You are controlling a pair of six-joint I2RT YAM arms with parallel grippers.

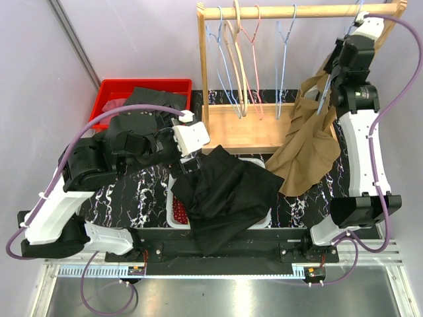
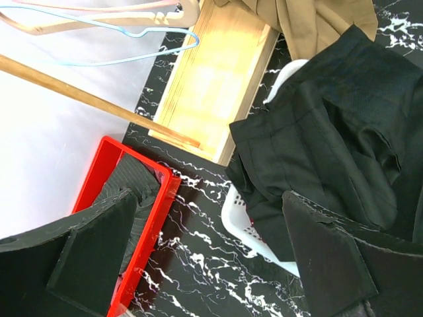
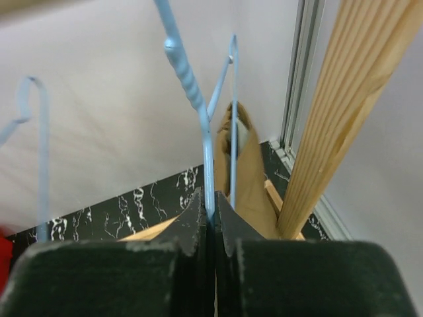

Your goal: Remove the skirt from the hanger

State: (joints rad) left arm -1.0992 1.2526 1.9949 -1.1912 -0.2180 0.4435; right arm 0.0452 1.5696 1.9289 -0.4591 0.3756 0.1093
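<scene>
Top view — tan skirt (image 1: 309,148) hangs at right of frame on blue hanger (image 1: 323,100), right end effector (image 1: 329,82) at it, beside wooden rack (image 1: 297,11). Left wrist view — left end effector (image 2: 208,261) spread apart, empty, near black garment (image 2: 337,132) draped on white basket (image 2: 241,221). Right wrist view: right end effector clamped on the hanger wire, skirt just behind.

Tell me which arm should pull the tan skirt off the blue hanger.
Left. The right gripper is shut on the blue wire hanger carrying the tan fabric skirt; the left gripper is open and empty, though farther away.
</scene>
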